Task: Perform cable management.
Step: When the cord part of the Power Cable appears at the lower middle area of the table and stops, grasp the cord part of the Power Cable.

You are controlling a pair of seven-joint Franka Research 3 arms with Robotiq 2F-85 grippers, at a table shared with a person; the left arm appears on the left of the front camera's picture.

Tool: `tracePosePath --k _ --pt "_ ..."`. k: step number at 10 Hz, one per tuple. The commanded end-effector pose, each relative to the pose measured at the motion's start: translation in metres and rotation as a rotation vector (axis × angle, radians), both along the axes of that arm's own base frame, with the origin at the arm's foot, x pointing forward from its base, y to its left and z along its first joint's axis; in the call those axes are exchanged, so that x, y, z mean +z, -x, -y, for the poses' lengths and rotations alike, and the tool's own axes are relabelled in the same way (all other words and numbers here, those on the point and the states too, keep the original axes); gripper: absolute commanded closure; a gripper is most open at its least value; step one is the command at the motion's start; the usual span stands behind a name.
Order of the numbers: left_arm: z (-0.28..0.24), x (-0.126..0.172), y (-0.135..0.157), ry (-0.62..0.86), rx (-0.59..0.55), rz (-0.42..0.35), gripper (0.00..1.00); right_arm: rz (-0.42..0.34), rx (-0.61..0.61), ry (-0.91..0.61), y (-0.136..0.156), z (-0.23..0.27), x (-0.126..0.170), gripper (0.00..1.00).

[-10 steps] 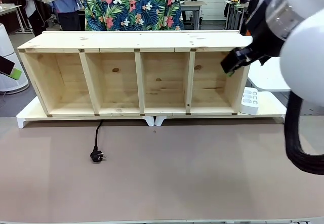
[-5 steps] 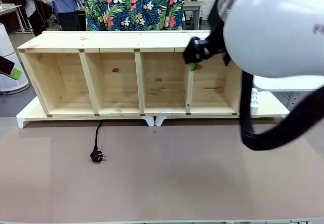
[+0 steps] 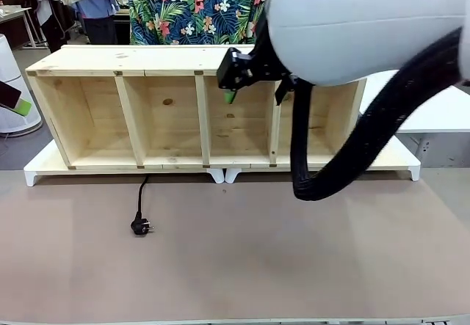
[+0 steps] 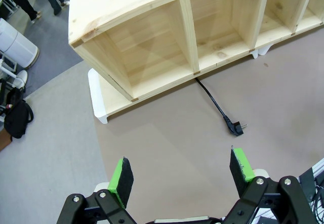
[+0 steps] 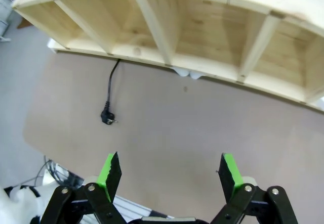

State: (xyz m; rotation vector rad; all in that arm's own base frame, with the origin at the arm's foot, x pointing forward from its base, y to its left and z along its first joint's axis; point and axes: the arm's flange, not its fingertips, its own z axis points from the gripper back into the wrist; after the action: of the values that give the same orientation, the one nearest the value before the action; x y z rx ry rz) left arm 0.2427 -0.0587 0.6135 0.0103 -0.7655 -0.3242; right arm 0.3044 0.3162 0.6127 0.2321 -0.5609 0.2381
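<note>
The cable (image 3: 139, 200) is a thin black cord that comes out from under the wooden shelf and ends in a round black plug (image 3: 141, 227) lying on the brown table top. The plug (image 4: 235, 127) lies ahead of my left gripper (image 4: 181, 176), which hangs open and empty high over the table's left end. My right gripper (image 3: 255, 90) is in the air in front of the shelf's middle compartments, open and empty. In the right wrist view the right gripper (image 5: 169, 176) looks down on the table, with the cable (image 5: 112, 77) and plug (image 5: 107, 118) far off to its left.
A long wooden shelf (image 3: 198, 61) with several open compartments stands on a white base (image 3: 37, 171) across the table's far side. A person in a flowered shirt (image 3: 194, 6) stands behind it. My right arm's thick black hose (image 3: 323, 171) hangs before the shelf's right part.
My right arm has swung left across the front of the shelf, from its right end to its middle, and now covers the white power strip. The cable has not moved.
</note>
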Motion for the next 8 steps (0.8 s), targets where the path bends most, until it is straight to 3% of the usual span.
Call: tracePosePath --k 1,8 --pt "-0.001 0.001 -0.001 0.005 0.002 0.006 0.00 0.010 -0.044 -0.007 -0.011 -0.027 -0.007 0.00" --pt "-0.001 0.001 -0.001 0.005 0.002 0.006 0.00 -0.044 -0.062 0.043 -0.022 -0.098 -0.043 0.00"
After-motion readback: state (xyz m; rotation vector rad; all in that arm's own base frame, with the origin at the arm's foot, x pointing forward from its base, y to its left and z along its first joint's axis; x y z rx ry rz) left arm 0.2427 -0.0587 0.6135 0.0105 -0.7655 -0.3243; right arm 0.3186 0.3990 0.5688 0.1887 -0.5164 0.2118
